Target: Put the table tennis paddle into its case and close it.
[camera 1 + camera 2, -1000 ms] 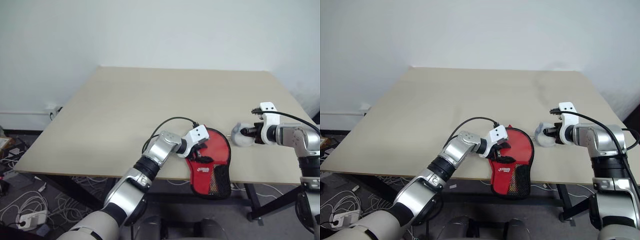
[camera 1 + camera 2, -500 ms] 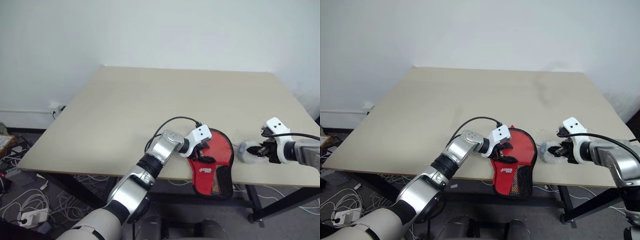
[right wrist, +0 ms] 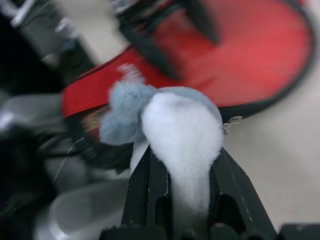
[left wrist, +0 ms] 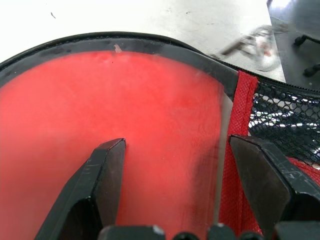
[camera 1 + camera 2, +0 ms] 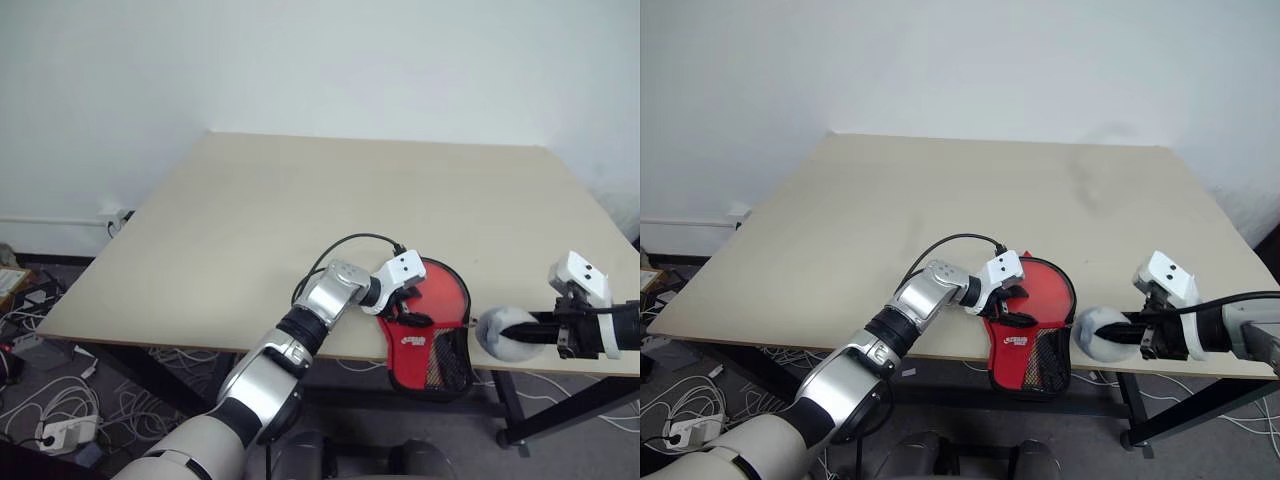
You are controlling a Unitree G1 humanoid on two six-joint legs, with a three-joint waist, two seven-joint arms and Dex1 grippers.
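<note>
Handling note: your left pincer (image 5: 409, 307) stands part-shut astride the soft, floppy case (image 5: 432, 330) at the bench (image 5: 300, 200) edge (paddle apparently inside); right pincer (image 5: 1137, 333) clenches a fluffy grey-white wad (image 5: 1098, 333). Grip the rim.

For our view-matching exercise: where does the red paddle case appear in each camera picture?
Left eye: case overhanging the table's near edge, right of centre.
Right eye: same edge, about centre.
Left wrist: beneath the part-shut left claw.
Right wrist: beyond the fluffy wad.
Shared landmark: left claw.
</note>
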